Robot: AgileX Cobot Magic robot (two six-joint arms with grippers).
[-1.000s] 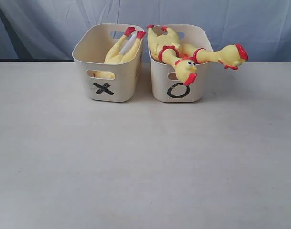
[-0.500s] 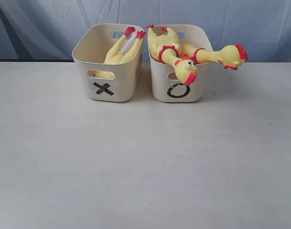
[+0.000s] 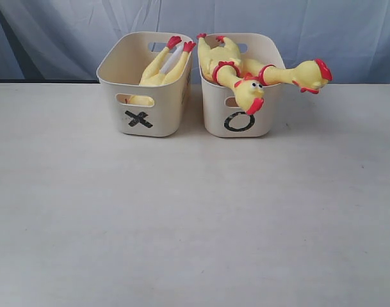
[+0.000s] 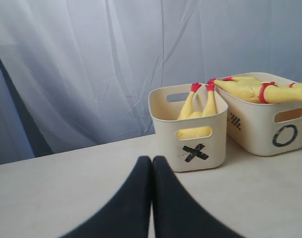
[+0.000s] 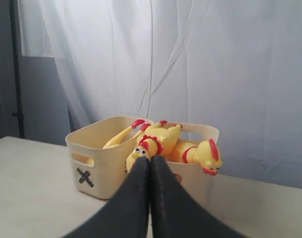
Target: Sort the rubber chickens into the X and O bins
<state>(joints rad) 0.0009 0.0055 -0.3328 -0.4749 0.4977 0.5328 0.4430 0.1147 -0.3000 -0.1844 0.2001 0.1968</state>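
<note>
Two cream bins stand side by side at the back of the table. The X bin (image 3: 145, 80) holds one rubber chicken (image 3: 161, 67), its red feet up at the far rim. The O bin (image 3: 241, 89) holds two chickens: one head (image 3: 250, 94) droops over the front wall, the other head (image 3: 313, 73) sticks out past the right side. Neither arm shows in the exterior view. My left gripper (image 4: 151, 159) is shut and empty, well short of the X bin (image 4: 190, 131). My right gripper (image 5: 150, 159) is shut and empty, in front of the bins (image 5: 98, 153).
A pale curtain (image 3: 86, 32) hangs behind the bins. The grey-white table (image 3: 182, 224) stretches from the bins to the near edge.
</note>
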